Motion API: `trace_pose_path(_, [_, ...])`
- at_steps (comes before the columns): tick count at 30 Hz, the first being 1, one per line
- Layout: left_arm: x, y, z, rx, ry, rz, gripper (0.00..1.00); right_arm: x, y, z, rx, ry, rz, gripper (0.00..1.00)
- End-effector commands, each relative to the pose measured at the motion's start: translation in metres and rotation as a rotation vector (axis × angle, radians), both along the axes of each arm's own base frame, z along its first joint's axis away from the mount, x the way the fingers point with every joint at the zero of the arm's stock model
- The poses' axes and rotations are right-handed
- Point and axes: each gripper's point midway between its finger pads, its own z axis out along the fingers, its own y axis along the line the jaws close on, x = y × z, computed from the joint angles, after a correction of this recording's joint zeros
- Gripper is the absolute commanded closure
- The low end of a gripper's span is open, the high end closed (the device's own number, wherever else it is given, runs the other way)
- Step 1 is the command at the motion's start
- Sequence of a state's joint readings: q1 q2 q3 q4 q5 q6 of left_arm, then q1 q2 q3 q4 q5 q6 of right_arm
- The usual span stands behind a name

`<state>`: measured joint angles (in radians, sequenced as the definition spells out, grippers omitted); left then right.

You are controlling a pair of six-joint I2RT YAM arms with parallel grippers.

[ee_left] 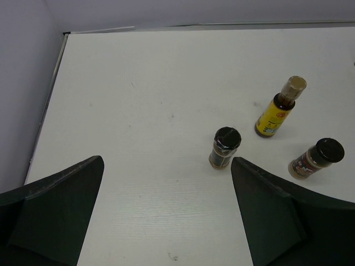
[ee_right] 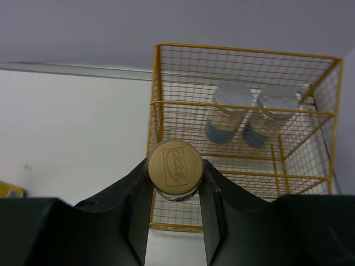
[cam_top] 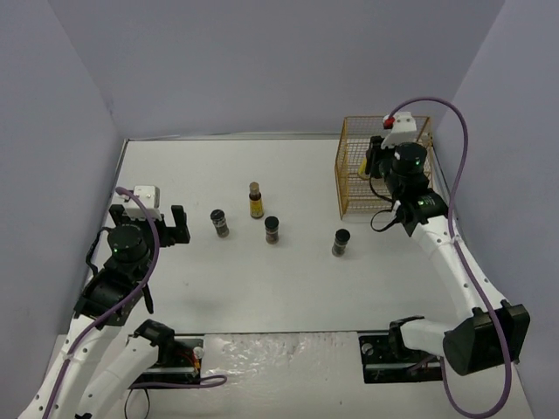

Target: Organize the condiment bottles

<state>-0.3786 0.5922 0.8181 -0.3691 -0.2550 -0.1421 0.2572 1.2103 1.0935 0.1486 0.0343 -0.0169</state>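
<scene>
My right gripper (ee_right: pixel 175 178) is shut on the gold cap of a slim yellow-labelled bottle (ee_right: pixel 175 166) and holds it in front of the yellow wire rack (ee_right: pixel 244 51). In the top view this gripper (cam_top: pixel 375 162) is at the rack's left front. Two white jars, one (ee_right: pixel 226 112) beside the other (ee_right: pixel 268 114), stand on the rack's upper shelf. On the table stand the other yellow-labelled bottle (cam_top: pixel 255 201) and three dark jars: one (cam_top: pixel 219 223), another (cam_top: pixel 272 230) and a third (cam_top: pixel 341 243). My left gripper (cam_top: pixel 166 225) is open and empty, left of them.
The rack (cam_top: pixel 349 188) stands at the back right corner against the walls. Purple walls enclose the table on three sides. In the left wrist view the yellow-labelled bottle (ee_left: pixel 280 108) and two dark jars (ee_left: pixel 224 148) (ee_left: pixel 316 159) lie ahead of the open gripper (ee_left: pixel 166 185).
</scene>
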Motion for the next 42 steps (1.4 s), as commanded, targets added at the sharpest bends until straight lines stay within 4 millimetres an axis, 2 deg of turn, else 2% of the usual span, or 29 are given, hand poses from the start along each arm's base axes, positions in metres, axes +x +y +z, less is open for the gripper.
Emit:
trace_pose_path(1, [0.003, -0.003, 0.024, -0.031, -0.07, -0.004, 0.03, 0.019, -0.042, 0.057, 0.045, -0.151, -0.121, 1.0])
trace_pose_path(9, [0.001, -0.002, 0.027, -0.036, -0.082, -0.003, 0.03, 0.049, -0.098, 0.072, 0.04, -0.193, -0.229, 1.0])
trace_pose_path(11, [0.001, -0.001, 0.027, -0.034, -0.081, -0.002, 0.03, 0.057, -0.098, 0.072, 0.04, -0.195, -0.228, 1.0])
trace_pose_path(13, [0.001, -0.001, 0.027, -0.034, -0.081, 0.001, 0.03, 0.063, -0.116, 0.072, 0.034, -0.202, -0.266, 1.0])
trace_pose_path(17, [0.0, -0.001, 0.027, -0.034, -0.082, 0.001, 0.03, 0.077, -0.12, 0.064, 0.024, -0.19, -0.252, 1.0])
trace_pose_path(23, [0.0, -0.001, 0.028, -0.035, -0.086, 0.0, 0.03, 0.094, -0.124, 0.034, 0.017, -0.167, -0.231, 1.0])
trace_pose_path(28, [0.0, 0.0, 0.029, -0.033, -0.088, 0.001, 0.03, 0.11, -0.125, -0.009, 0.008, -0.104, -0.216, 1.0])
trace_pose_path(29, [0.0, 0.0, 0.029, -0.033, -0.088, 0.001, 0.03, 0.112, -0.125, -0.011, 0.004, -0.105, -0.212, 1.0])
trace_pose_path(32, [0.0, 0.0, 0.029, -0.031, -0.088, 0.002, 0.03, 0.118, -0.125, -0.04, 0.003, -0.053, -0.209, 1.0])
trace_pose_path(42, [-0.001, -0.001, 0.028, -0.031, -0.088, -0.001, 0.03, 0.115, -0.127, -0.089, -0.002, 0.017, -0.222, 1.0])
